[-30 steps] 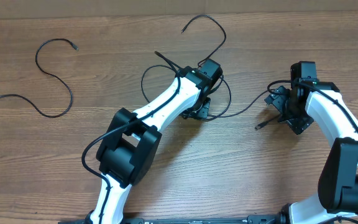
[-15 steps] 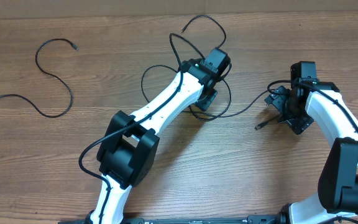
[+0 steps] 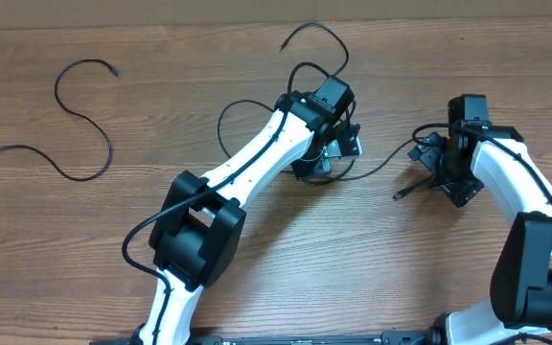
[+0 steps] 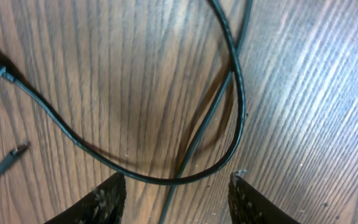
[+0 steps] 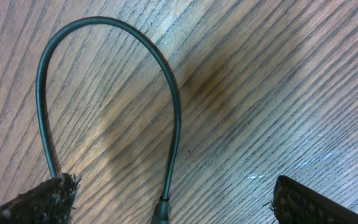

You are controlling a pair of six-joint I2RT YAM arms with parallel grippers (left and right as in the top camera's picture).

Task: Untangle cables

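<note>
1. Two groups of thin black cable lie on the brown wood-grain table [image 3: 65,278]. At the far left, an S-shaped thin black cable [image 3: 109,146] lies by itself, well apart from both arms. Its small plug end is on the far side, and its other end runs off the left edge.
2. Near the middle, the white-and-black left arm [image 3: 257,158] reaches toward the far right. The left gripper [image 3: 341,144] sits over a tangle of thin black cables [image 3: 220,127]. One loop of the tangle lies left of the arm. An arc with a free tip curls on the far side of the gripper, and another loop shows over the arm just behind the gripper.
3. In the left wrist view, the left gripper [image 4: 178,180] has its two dark fingers [image 4: 104,202] spread apart and holds nothing. A thicker curved cord [image 4: 240,106] sweeps across the gap just beyond the fingertips, and a thinner straight cord crosses it there. A small plug tip [image 4: 11,160] lies to the left on the wood.
4. From the tangle, one cord runs right across the table to the right gripper [image 3: 439,168]. A free plug end [image 3: 398,195] lies on the gripper's near-left.
5. In the right wrist view, the right gripper [image 5: 173,196] has its fingers [image 5: 42,202] wide apart and clamps nothing. A narrow hairpin loop of black cord [image 5: 178,118] lies on the wood between them. One leg runs just beside the left-hand finger, and the other ends in a connector at mid-gap.
</note>
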